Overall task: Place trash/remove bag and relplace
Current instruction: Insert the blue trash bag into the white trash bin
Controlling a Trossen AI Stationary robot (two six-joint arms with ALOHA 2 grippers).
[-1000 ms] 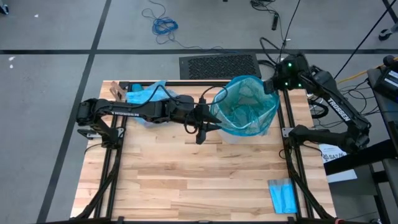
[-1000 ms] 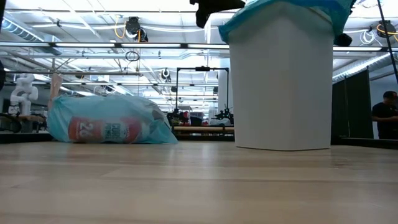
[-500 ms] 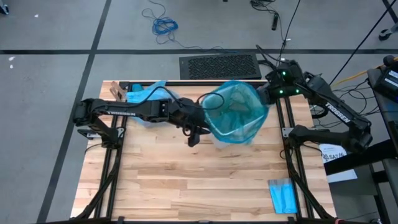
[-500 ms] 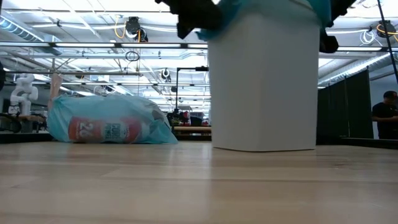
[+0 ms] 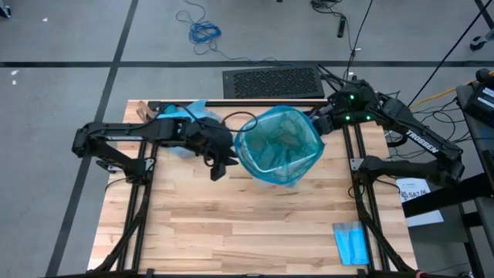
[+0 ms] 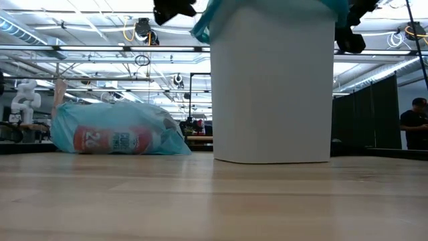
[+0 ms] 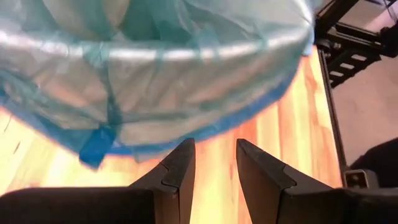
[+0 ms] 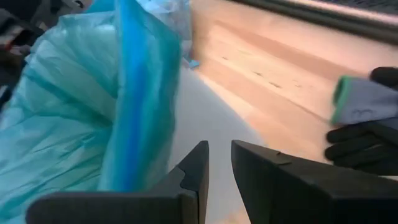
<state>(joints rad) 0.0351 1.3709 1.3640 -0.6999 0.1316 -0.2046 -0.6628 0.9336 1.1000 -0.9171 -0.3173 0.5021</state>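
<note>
A white bin (image 6: 271, 87) stands upright on the table's far middle, lined with a teal-green bag (image 5: 274, 143) whose edge is folded over the rim. My left gripper (image 5: 218, 168) (image 7: 214, 146) hangs just left of the bin, open with nothing between its fingers. My right gripper (image 5: 315, 123) (image 8: 217, 149) is at the bin's far right side under the overhang, its fingers almost together. The light-blue bag (image 5: 181, 120) lies full on the far left of the table. A red-and-white bottle (image 6: 110, 140) shows through its side. My right gripper's fingertips stand at the bin's white outer wall (image 8: 186, 124), just under the liner's blue hem (image 8: 143, 93). They come from the table's right, slanting down. The fingers hide the spot, so I cannot tell whether they touch the wall.
A small flat folded blue sheet (image 5: 351, 243) lies near the table's front right corner. A black mat (image 5: 272, 81) lies on the floor beyond the far edge. What looks like a gloved hand (image 8: 360, 118) shows near the far edge. A brown scrap (image 5: 143, 114) sits beside the light-blue bag.
The bin with its teal-green liner has slid toward the table's left, staying upright. My right gripper has followed it leftward along its far right side. My left gripper has drawn back toward the left edge, keeping just ahead of the bin, and has tipped.
</note>
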